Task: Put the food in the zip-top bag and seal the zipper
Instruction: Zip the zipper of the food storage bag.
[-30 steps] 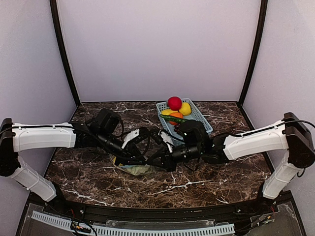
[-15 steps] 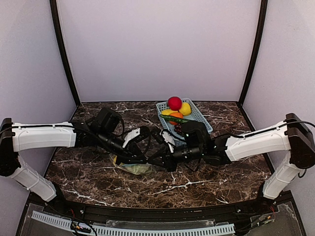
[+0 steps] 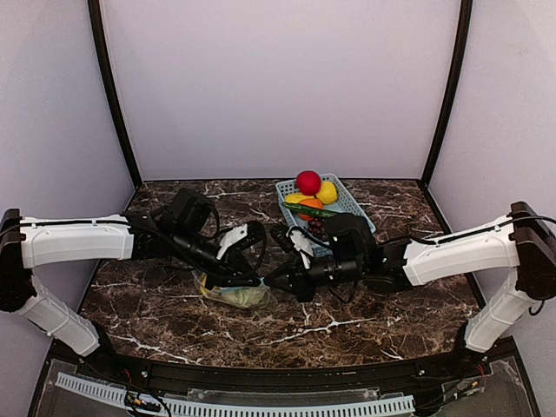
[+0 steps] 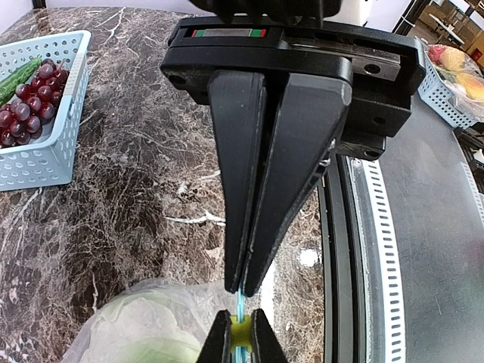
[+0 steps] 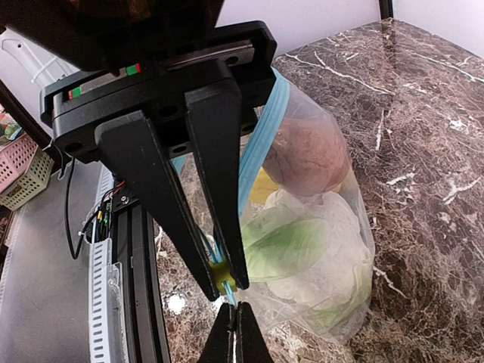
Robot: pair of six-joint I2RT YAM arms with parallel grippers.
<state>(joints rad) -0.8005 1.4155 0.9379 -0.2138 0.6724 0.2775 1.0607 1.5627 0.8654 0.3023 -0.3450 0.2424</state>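
Observation:
The zip-top bag (image 5: 333,265) lies on the marble, also in the top view (image 3: 233,296). Inside it are food pieces: white cauliflower with green leaves (image 5: 299,242), a yellow banana (image 5: 265,187) and a brownish round piece (image 5: 306,155). The light-blue zipper (image 5: 255,147) runs along its mouth. My right gripper is shut on the yellow slider (image 4: 242,333) of the zipper. My left gripper is shut on the zipper strip just beyond the slider. The two gripper tips nearly touch, left gripper (image 3: 258,280) facing right gripper (image 3: 276,283).
A light-blue lattice basket (image 3: 352,207) stands behind the right arm, holding a red ball (image 3: 307,182), a yellow fruit (image 3: 327,191) and purple grapes (image 4: 23,98). The table's near edge and black rail (image 4: 340,249) lie close to the grippers.
The left jaws have tightened slightly on the zipper strip. Both wrists have edged a little to the right; the bag has hardly moved.

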